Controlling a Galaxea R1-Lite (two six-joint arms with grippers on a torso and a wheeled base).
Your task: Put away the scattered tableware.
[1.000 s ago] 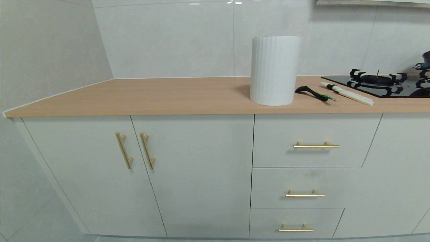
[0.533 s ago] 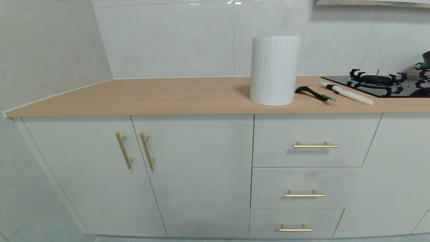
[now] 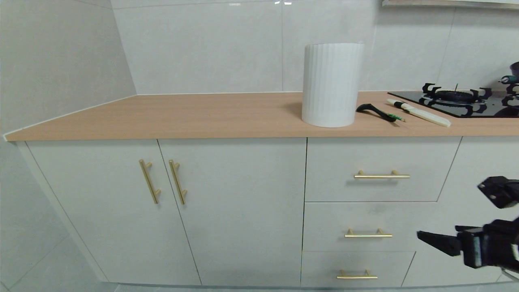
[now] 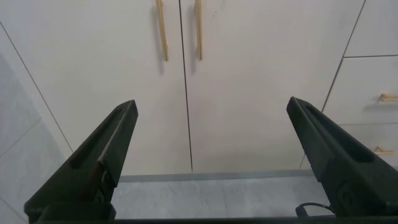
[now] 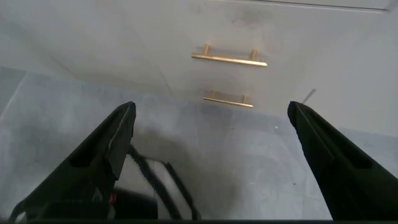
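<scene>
Head view: right fingers (image 3: pixel 440 242) seemingly spread.

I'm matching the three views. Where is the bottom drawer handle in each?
Head view: bottom drawer handle, the lowest of three drawer handles.
Left wrist view: the lower of two handles cut off at the picture's edge.
Right wrist view: the lower of two handles, mid-picture.
Shared landmark: the middle drawer handle, the next one up in every view.
</scene>
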